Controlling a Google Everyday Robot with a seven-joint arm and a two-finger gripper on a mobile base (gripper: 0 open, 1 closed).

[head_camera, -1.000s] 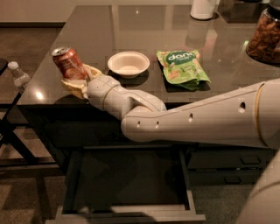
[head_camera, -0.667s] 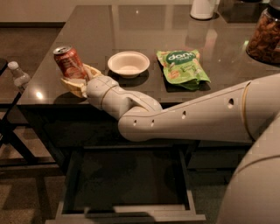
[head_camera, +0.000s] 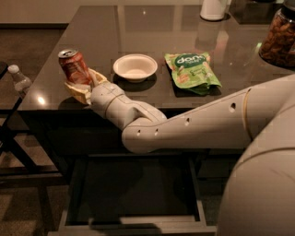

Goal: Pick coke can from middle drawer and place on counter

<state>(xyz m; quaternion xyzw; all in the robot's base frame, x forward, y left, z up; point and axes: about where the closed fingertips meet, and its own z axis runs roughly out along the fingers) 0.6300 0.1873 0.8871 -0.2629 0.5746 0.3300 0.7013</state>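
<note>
The coke can point(head_camera: 73, 67), red with a silver top, stands tilted at the front left corner of the counter point(head_camera: 152, 32). My gripper point(head_camera: 83, 85) is shut on the coke can, its pale fingers point(head_camera: 79, 90) wrapped round the can's lower part just above the counter's front edge. My white arm reaches from the lower right across the drawer to the can. The middle drawer point(head_camera: 133, 219) is pulled open below the counter, and its dark inside shows nothing in it.
A white bowl point(head_camera: 135, 67) sits right of the can. A green snack bag point(head_camera: 191, 71) lies further right. A jar of nuts point(head_camera: 279, 39) stands at the right edge, a white container point(head_camera: 213, 9) at the back. A clear plastic bottle point(head_camera: 19, 80) is at the far left, off the counter.
The arm has shifted slightly; the can stays in the gripper at the counter's front left corner, at much the same spot.
</note>
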